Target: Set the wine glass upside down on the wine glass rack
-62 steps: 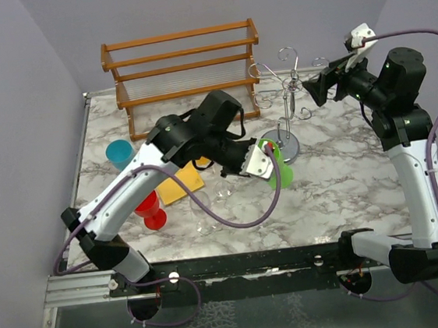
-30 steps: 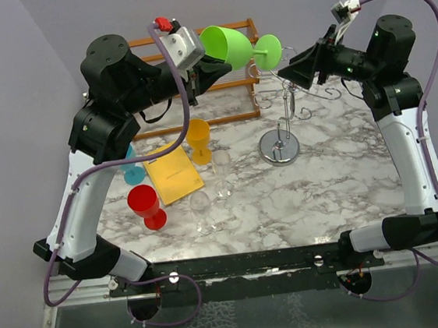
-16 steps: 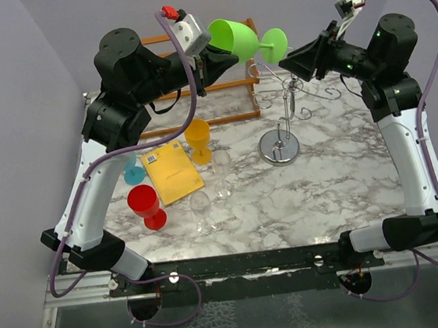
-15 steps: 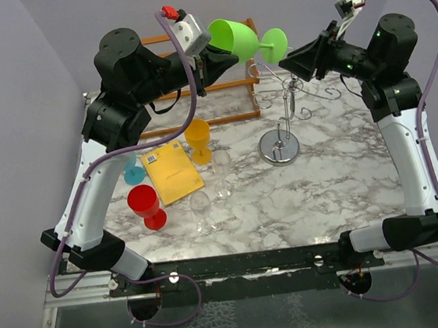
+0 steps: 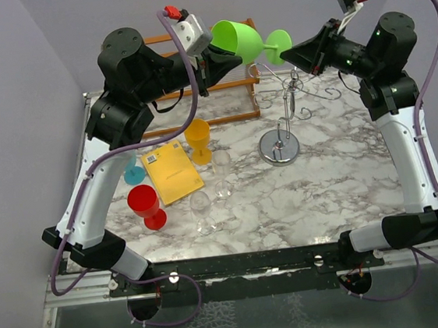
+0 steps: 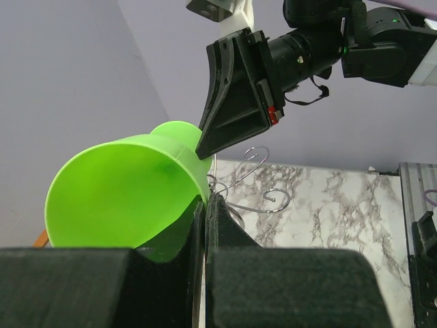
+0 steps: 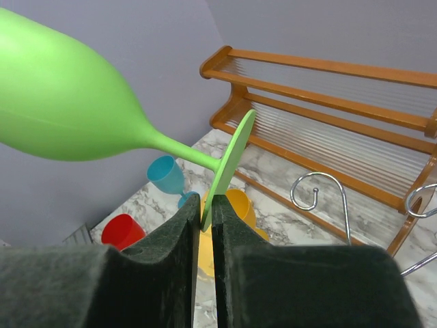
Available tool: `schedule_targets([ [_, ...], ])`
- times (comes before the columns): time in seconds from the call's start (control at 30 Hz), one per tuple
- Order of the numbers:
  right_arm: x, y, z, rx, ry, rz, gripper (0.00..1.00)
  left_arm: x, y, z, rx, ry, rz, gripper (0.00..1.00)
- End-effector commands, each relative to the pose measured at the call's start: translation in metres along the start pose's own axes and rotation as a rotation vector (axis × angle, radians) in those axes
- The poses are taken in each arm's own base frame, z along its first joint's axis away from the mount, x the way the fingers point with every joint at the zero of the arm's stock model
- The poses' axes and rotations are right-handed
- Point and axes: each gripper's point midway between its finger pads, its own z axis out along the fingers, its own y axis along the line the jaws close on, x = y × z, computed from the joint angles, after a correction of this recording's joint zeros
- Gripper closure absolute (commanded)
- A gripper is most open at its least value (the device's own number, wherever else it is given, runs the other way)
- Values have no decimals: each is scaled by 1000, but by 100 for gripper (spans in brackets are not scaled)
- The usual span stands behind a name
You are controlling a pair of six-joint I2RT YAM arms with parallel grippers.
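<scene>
Wine glass [image 5: 237, 40]: green, on its side in the air between the arms, stem pointing right, just above and left of the rack's [image 5: 279, 148] curled hooks.
Change: right gripper [image 5: 287, 53] stood spread round the foot half a second ago; now it is pinched on the foot's edge. The glass has hardly shifted.
Left gripper [image 5: 219, 54]: clamped on the bowl's rim.
Room: wooden shelf [image 7: 328, 116] close behind; cups [image 5: 146, 203] well apart, down on the table's left.
Hidden: foot's lower edge sunk between the right fingers [image 7: 171, 266].
</scene>
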Motion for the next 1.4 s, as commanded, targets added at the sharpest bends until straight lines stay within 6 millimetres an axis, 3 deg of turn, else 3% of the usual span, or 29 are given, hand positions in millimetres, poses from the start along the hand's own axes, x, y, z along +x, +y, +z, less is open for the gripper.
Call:
schedule_targets([
  [0.0,-12,-5,5,32,-37,10,94,-8,-3,4,31,-38,3,100],
  [0.2,-13,-24,7,121,-52,14,99,2,-4,5,35,-23,-4,96],
  [0.4,-21,-47,3,244,-92,-60,99,15,-4,-4,-1,9,-2,77],
  [0.53,-24,-63,-2,315,-103,-150,99,25,-3,-14,-44,45,5,55],
  [0.73,-44,-84,-13,442,-138,-357,99,45,4,-37,-137,138,56,38],
  [1.07,-83,-119,-21,624,-139,-654,99,71,18,-65,-261,257,141,24],
  [1.37,-101,-148,-17,734,-132,-835,99,73,31,-73,-333,275,153,17],
])
